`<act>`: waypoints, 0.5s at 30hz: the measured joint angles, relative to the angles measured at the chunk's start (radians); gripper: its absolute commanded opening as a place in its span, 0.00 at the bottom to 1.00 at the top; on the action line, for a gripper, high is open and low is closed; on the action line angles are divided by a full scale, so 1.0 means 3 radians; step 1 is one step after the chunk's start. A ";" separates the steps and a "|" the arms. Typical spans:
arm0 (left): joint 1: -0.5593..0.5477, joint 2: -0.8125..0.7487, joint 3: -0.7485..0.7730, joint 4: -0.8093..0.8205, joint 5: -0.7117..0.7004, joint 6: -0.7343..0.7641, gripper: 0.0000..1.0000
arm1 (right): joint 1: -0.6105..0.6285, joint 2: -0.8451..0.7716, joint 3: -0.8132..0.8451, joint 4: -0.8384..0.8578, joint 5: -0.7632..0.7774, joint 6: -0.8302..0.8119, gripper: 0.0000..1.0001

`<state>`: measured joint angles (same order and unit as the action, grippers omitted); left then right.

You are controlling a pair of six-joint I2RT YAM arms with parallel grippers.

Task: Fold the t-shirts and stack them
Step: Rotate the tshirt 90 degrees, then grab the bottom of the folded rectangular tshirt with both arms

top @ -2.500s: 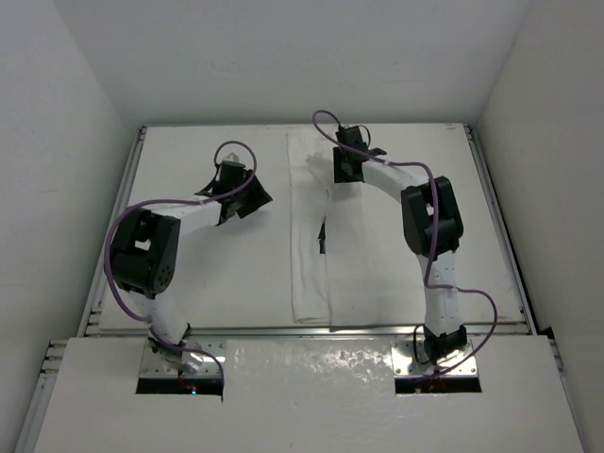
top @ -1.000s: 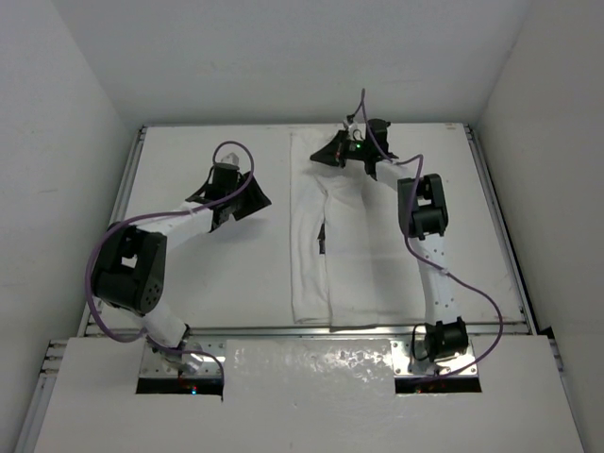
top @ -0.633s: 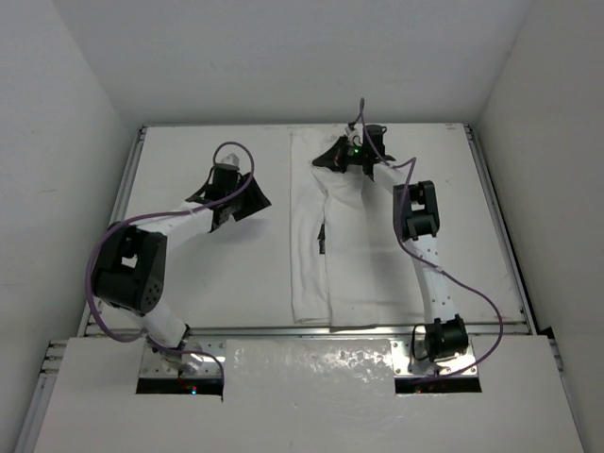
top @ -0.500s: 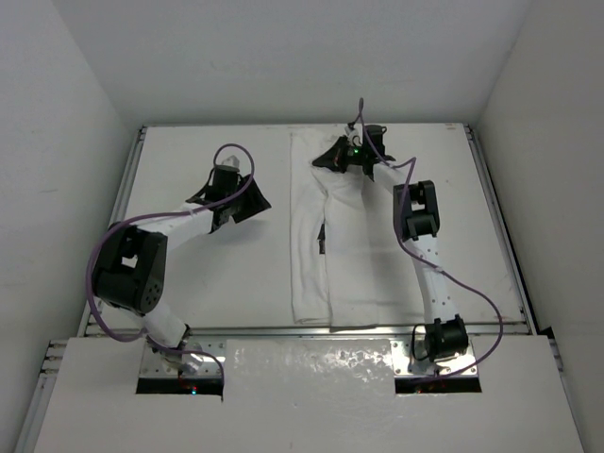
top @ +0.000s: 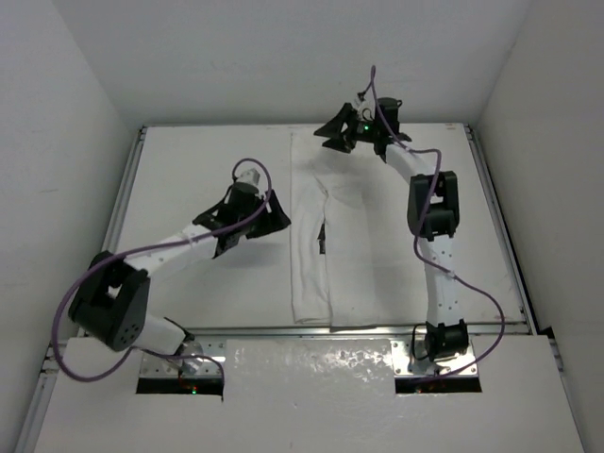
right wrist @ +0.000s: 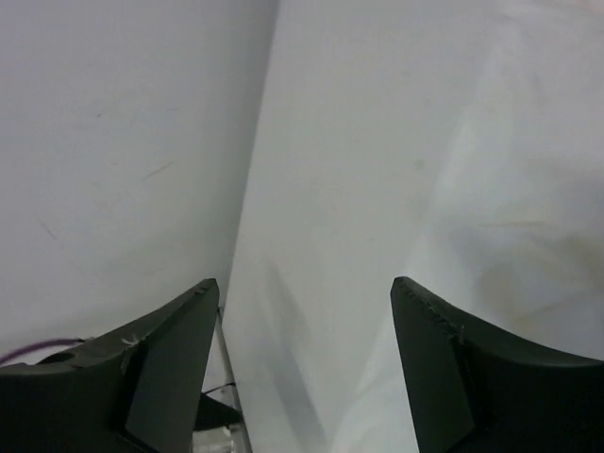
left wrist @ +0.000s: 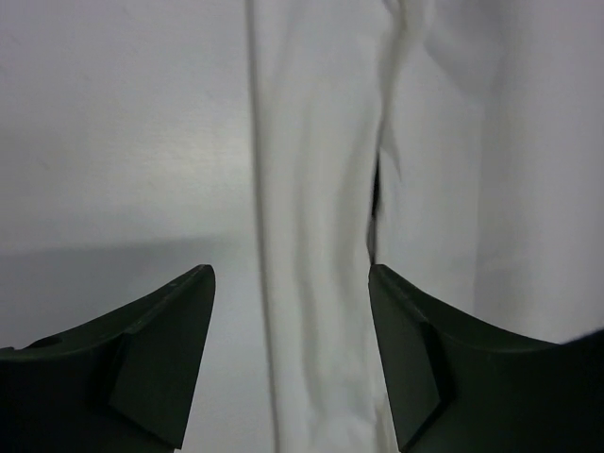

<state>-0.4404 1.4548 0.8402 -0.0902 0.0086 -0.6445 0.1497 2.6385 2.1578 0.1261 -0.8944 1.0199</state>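
You have the white t-shirt (top: 354, 250) folded into a long strip on the worktop (top: 189, 179), right of centre, running from far edge to near edge, with a small black mark (top: 322, 236) by its left fold. Your left hand (top: 278, 220) hovers just left of it, fingers wide, empty. Your right hand (top: 332, 132) hangs over the shirt's far end, also spread wide, gripping nothing.

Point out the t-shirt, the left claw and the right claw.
t-shirt (top: 363, 255): top external view, middle of the cloth.
left claw (left wrist: 288, 278): left wrist view, midway between fingertips.
right claw (right wrist: 304, 288): right wrist view, midway between fingertips.
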 measured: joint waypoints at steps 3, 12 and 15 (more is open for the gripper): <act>-0.0434 -0.0393 -0.0306 -0.0081 -0.0093 -0.0128 0.62 | 0.0010 -0.0985 -0.0773 -0.0242 0.0178 -0.0407 0.79; -0.1807 -0.0682 -0.0785 -0.0547 -0.0345 -0.0724 0.57 | 0.0512 -0.4177 -0.3712 -0.1012 0.1789 -0.1405 0.78; -0.2179 -0.0572 -0.0774 -0.0551 -0.0416 -0.0908 0.54 | 0.0558 -0.4746 -0.4326 -0.1465 0.2144 -0.1544 0.71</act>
<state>-1.0943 1.2831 0.6079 -0.2554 -0.1162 -0.9169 0.3172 1.2148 0.8600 -0.3134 -0.2512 0.5568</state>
